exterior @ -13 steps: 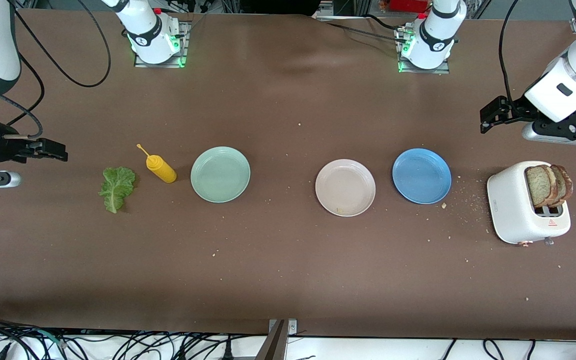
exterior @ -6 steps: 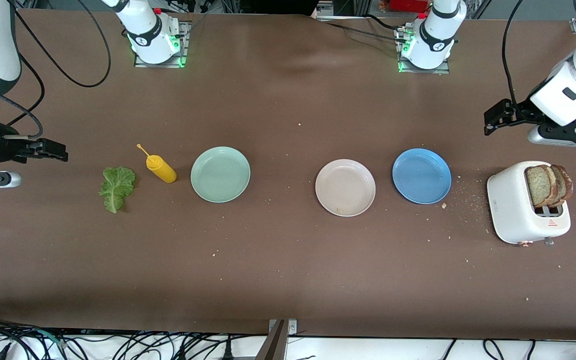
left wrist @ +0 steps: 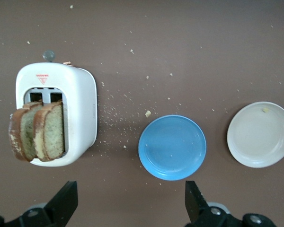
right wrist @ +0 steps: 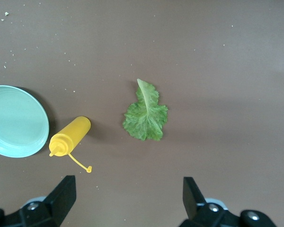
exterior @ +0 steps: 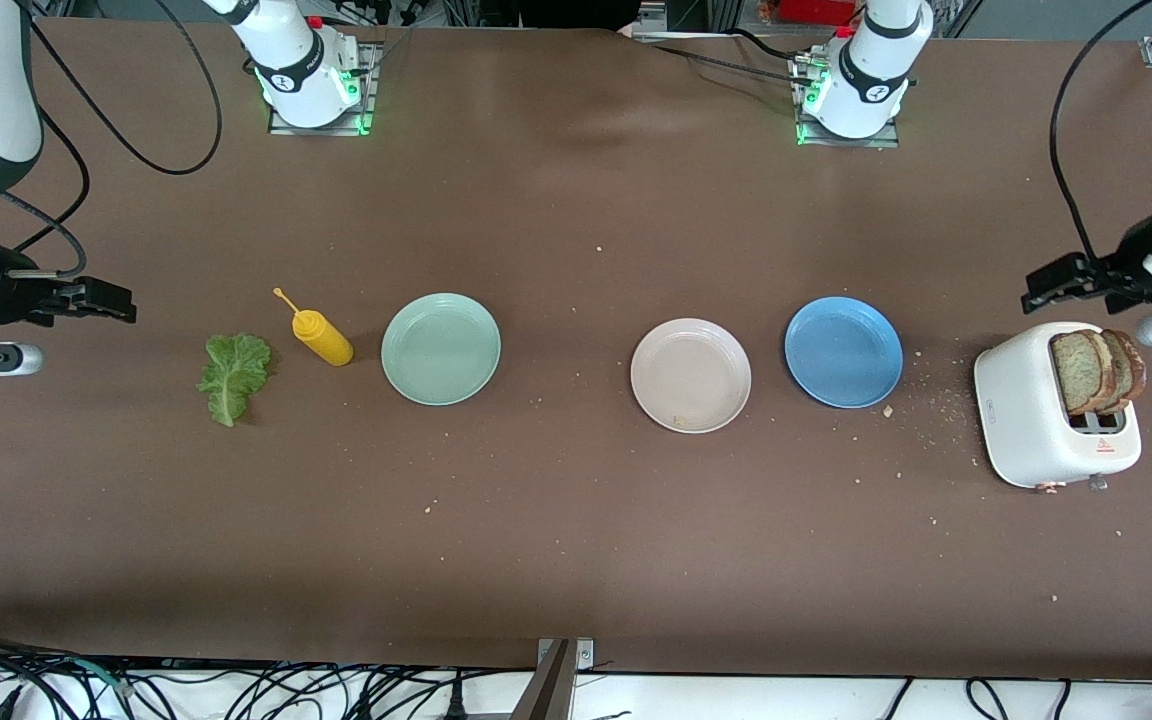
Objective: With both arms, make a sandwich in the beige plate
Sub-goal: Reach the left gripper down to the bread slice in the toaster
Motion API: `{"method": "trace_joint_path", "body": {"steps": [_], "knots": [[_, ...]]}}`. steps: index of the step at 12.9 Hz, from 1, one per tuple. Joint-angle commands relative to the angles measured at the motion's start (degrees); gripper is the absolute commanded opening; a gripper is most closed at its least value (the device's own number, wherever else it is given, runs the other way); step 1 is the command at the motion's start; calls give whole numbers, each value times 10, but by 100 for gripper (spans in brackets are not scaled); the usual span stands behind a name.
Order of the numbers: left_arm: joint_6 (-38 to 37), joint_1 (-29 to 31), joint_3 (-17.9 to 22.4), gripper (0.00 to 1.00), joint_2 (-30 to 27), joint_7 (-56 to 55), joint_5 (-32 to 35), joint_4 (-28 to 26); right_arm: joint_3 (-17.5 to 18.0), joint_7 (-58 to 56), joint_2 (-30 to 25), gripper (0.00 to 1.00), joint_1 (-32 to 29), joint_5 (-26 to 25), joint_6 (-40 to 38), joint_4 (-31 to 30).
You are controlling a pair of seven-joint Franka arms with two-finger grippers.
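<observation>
The sandwich is not yet existing as one thing: its two bread slices point(exterior: 1096, 371) are standing upright, side by side, in the slots of the white toaster point(exterior: 1036, 412) at the left arm's end of the table, and the lettuce leaf point(exterior: 233, 376) is lying flat on the table point(exterior: 576, 540) at the right arm's end. The beige plate point(exterior: 690, 375) is sitting bare near the table's middle, with the blue plate point(exterior: 843, 351) just beside it at its 2 o'clock in the front view and the mint-green plate point(exterior: 440, 348) well apart at its 10 o'clock. The yellow squeeze bottle point(exterior: 320, 336) is lying on its side between the leaf and the mint-green plate. The left gripper point(left wrist: 130, 205) is hanging over the table with its fingers spread wide and grasping nothing, at about 12 o'clock from the toaster in the front view. The right gripper point(right wrist: 128, 203) is waiting over the table near the leaf, at its 10 o'clock in that view, likewise spread and empty. The step in hand is probably fetching the first slice, so the left gripper should be centring over one slice only, straddling its flat faces, descending without knocking the toaster, pinching gently and lifting straight up, so that the neighbouring slice is not dragged out.
</observation>
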Motion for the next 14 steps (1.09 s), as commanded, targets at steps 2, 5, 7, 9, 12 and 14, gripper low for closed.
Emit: {"method": "trace_joint_path", "body": {"steps": [2,5,7,9,12,14], "knots": [[36,43,-1,100,57,10,-9,54,0,5,-5,100,2,-4,6,-7],[59,55,-3,100,82,23,52,51,0,5,-5,100,2,-4,6,-7],[60,61,-2,100,93,58,56,32,0,5,-3,100,2,-5,6,-7],[64,76,-1,99,107,61,57,26,0,5,-3,100,2,-5,6,-6],[134,77,-2,99,103,61,89,-48,0,4,-3,100,2,-5,6,-7],[152,88,-3,99,92,61,93,-78,-1,4,-3,100,2,-5,6,-6]]}}
